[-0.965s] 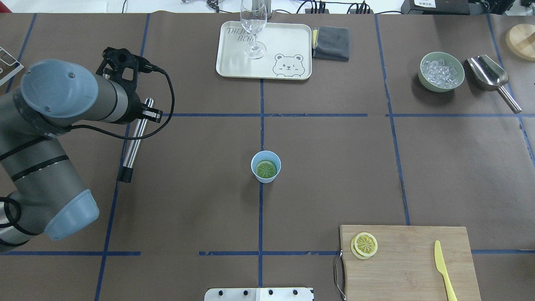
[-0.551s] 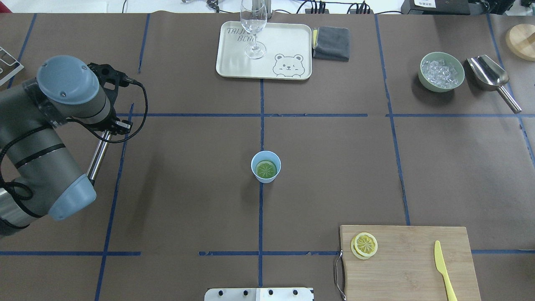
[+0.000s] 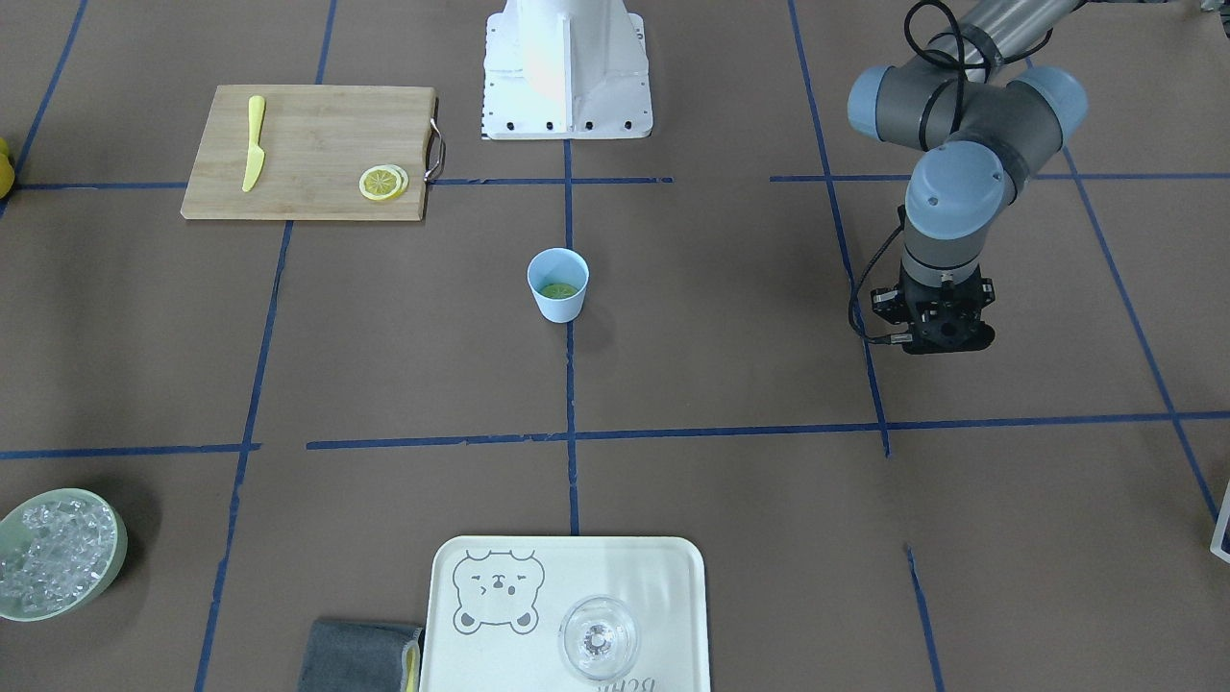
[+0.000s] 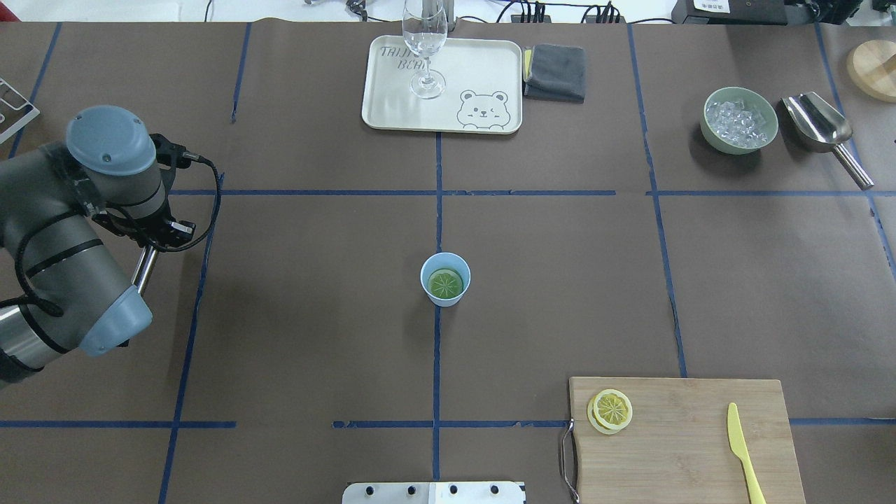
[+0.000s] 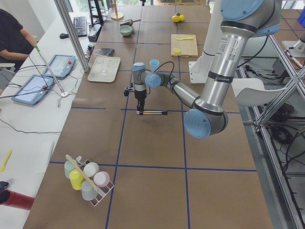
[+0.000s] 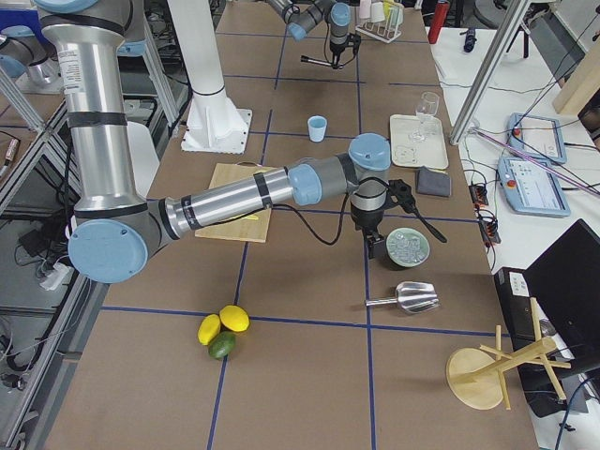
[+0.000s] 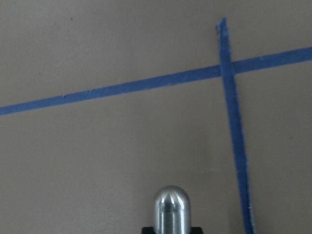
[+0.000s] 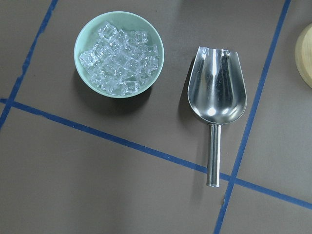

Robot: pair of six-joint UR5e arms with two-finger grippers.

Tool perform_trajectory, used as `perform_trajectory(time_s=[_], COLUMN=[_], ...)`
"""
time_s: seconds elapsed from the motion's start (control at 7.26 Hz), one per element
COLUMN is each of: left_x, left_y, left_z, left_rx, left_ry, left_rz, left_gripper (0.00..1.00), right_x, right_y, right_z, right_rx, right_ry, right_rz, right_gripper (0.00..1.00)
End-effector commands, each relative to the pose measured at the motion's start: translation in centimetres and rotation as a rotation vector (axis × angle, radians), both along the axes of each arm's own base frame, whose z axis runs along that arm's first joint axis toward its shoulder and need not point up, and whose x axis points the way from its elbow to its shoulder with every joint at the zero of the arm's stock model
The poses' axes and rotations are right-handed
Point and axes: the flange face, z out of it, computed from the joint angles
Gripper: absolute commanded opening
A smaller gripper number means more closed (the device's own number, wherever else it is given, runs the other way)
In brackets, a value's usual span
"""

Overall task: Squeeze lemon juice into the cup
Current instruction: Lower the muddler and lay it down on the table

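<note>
Holds rod (image 5: 152, 113) clamped in left gripper (image 5: 139, 109) at table (image 4: 315, 336)'s left edge, clear of cup (image 4: 446, 302) and lemon (image 4: 445, 283); right gripper (image 6: 376, 246) empty, cannot tell if open or closed.

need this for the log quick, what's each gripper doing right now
left gripper: closed, holding a metal rod level above the table.
right gripper: empty, above the table; open or closed cannot be told, only the side view shows it.
</note>
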Motion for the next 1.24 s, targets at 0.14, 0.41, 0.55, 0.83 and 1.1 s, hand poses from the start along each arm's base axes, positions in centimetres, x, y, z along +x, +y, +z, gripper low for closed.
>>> perform_trajectory(time_s=[0.14, 0.41, 0.55, 0.83, 1.1], left_x=[-1.7, -0.9, -0.7, -0.7, -0.4], left_y=[-1.3, -2.1, -2.2, -2.2, -2.4], left_z=[2.2, 3.8, 4.2, 4.2, 5.3], left_rx=[-0.028, -0.008, -0.007, -0.002, -0.012], left_ry=[-0.017, 0.008, 0.009, 0.014, 0.001], left_rz=[-0.036, -0.044, -0.042, -0.041, -0.034], left_gripper=[0.0, 0.0, 0.0, 0.0, 0.31], right_x=[0.0, 0.0, 0.0, 0.0, 0.0], right_y=[-0.1, -0.1, -0.1, -0.1, -0.1], right_z=[-0.2, -0.2, -0.3, -0.4, -0.4], right_rx=[0.005, 0.005, 0.007, 0.01, 0.01], right_ry=[0.002, 0.002, 0.002, 0.003, 0.003], right_rz=[0.001, 0.001, 0.0, 0.0, 0.0], right_gripper=[1.0, 1.0, 1.0, 1.0, 1.0])
